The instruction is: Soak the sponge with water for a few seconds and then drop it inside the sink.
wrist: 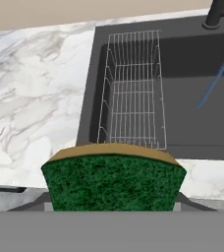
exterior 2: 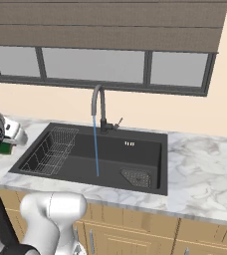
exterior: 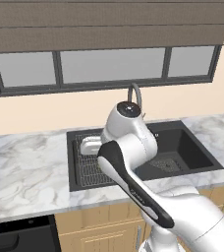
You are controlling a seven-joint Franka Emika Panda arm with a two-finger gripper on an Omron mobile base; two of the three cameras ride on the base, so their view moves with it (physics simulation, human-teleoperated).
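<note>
My gripper [wrist: 113, 203] is shut on the sponge [wrist: 114, 179], whose dark green face, with a yellow layer along its top edge, covers the fingertips. In the right base view the sponge [exterior 2: 5, 148] peeks out under the hand at the far left, above the counter just outside the left rim of the black sink [exterior 2: 140, 147]. The water [exterior 2: 95, 144] falls as a thin blue stream from the curved faucet [exterior 2: 99, 107] into the middle of the basin, well to the right of the sponge. In the hand view the water [wrist: 217, 74] slants at the upper right.
A wire rack [wrist: 133, 88] fills the left part of the sink [exterior: 192, 147], with the drain [exterior 2: 135, 178] at the front right. Marble counter [exterior 2: 205, 169] runs on both sides. A window and wall stand behind the faucet [exterior: 135, 96]. My own arm hides much of the rack [exterior: 87, 167].
</note>
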